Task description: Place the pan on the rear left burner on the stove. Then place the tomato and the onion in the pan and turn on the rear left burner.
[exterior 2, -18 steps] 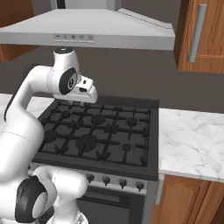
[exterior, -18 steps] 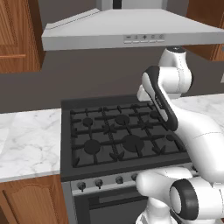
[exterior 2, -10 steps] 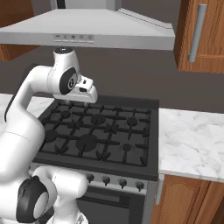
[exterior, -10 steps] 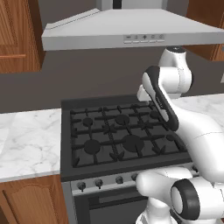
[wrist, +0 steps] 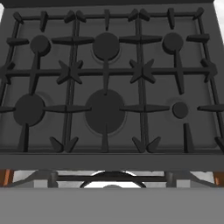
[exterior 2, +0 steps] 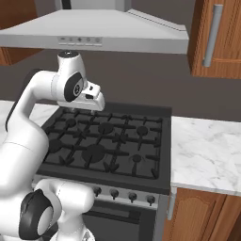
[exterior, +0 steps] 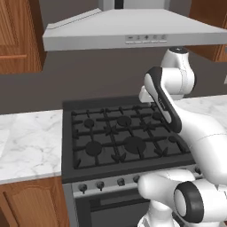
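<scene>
Six burners lie under the grates of the stove. Going from the left, the marble worktop comes first, then the rear left burner, a small black cap whose grate bars carry nothing. So the pan is not yet set there, and I judge that I am at the very first step, with the tomato, the onion and the flame all to come after. My pincer hangs high by the middle of the stove's front edge, looking down on the whole cooktop. Whether its jaws stand wide or narrow I cannot tell from here, and I see nothing held in it. Further right lies the other stretch of worktop. The next move, I think, calls for finding the pan, which means swinging or driving away from the stove, then gripping it by its rim or handle.
</scene>
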